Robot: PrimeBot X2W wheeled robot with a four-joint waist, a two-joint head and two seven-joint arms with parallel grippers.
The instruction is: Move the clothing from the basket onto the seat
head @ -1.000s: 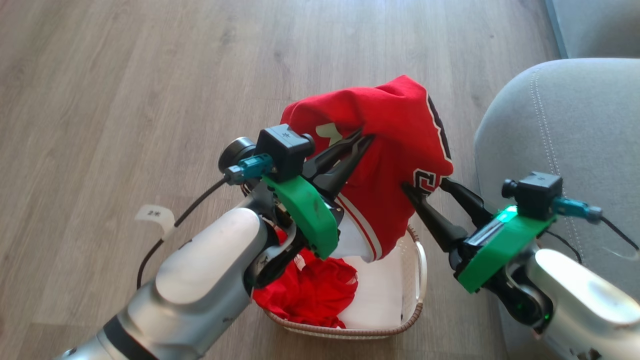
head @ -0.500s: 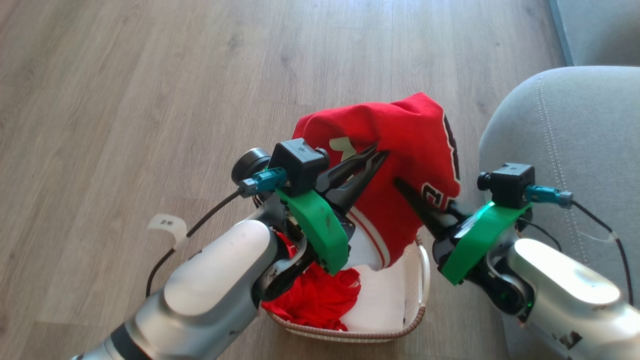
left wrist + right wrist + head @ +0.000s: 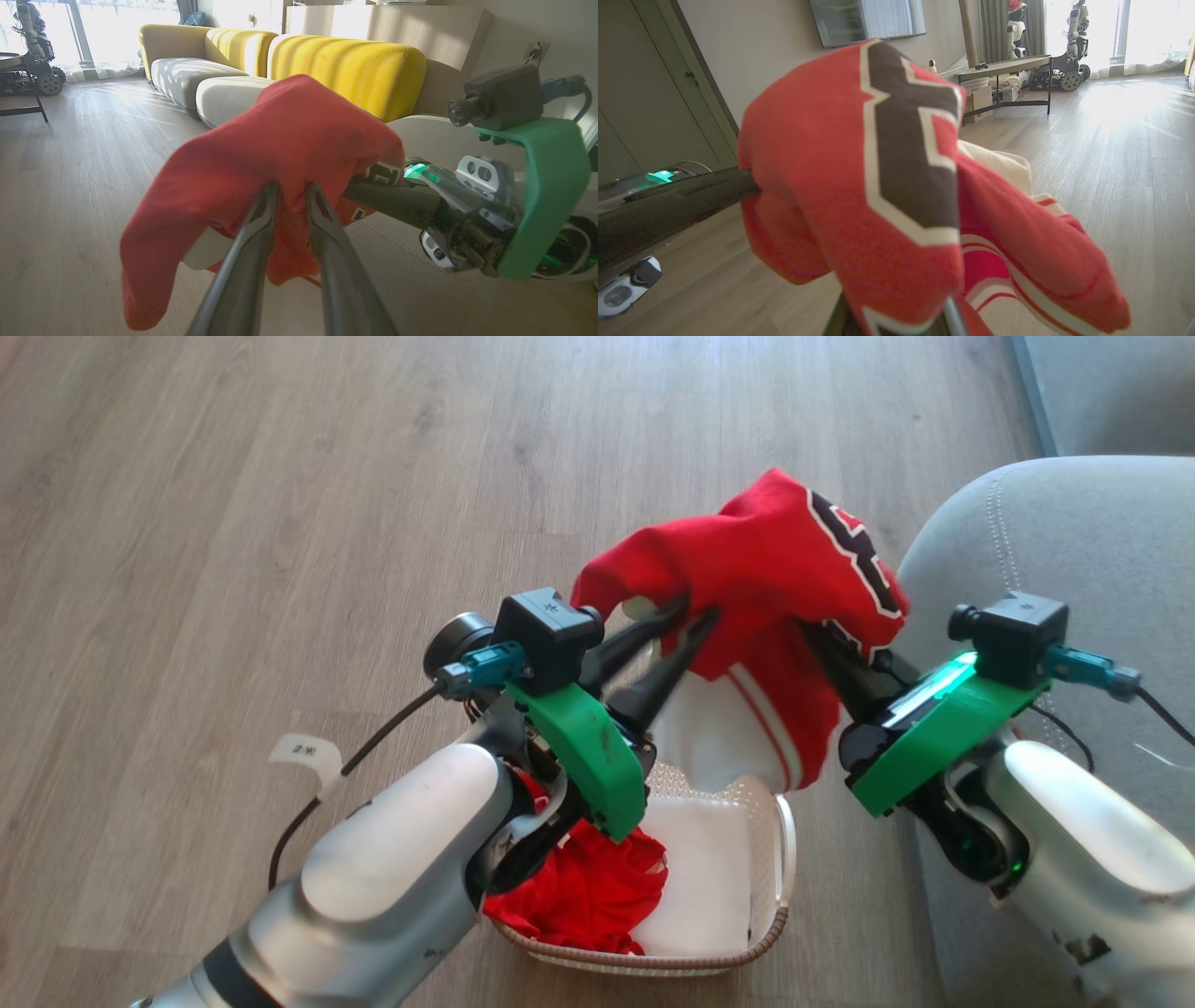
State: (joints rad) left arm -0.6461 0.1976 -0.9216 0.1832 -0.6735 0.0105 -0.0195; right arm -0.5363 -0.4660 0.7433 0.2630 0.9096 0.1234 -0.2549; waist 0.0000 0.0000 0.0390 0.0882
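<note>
the left gripper [image 3: 686, 616] is letting go of a fold of the red sports top [image 3: 766, 569], the soft one with white panels, stripe trim and black-and-white letters. its two long dark fingers are opening on the cloth. the right gripper [image 3: 826, 639] is reaching in under the other side of the top, but the cloth is covering its fingertips, so i cannot tell if it is gripping or only propping. the top is hanging in the air above the small cream plastic basket [image 3: 782, 859] with holey sides and a brown woven rim. it is probably being held up high so it is not snagging on that rim, and the two grippers are stopping the floppy cloth from drooping. the big grey fabric seat [image 3: 1074, 532] with pale stitching is sitting just beside the basket on the robot's right, so the carry is looking short. a second red garment [image 3: 579, 887] is lying crumpled inside the basket, waiting its turn.
</note>
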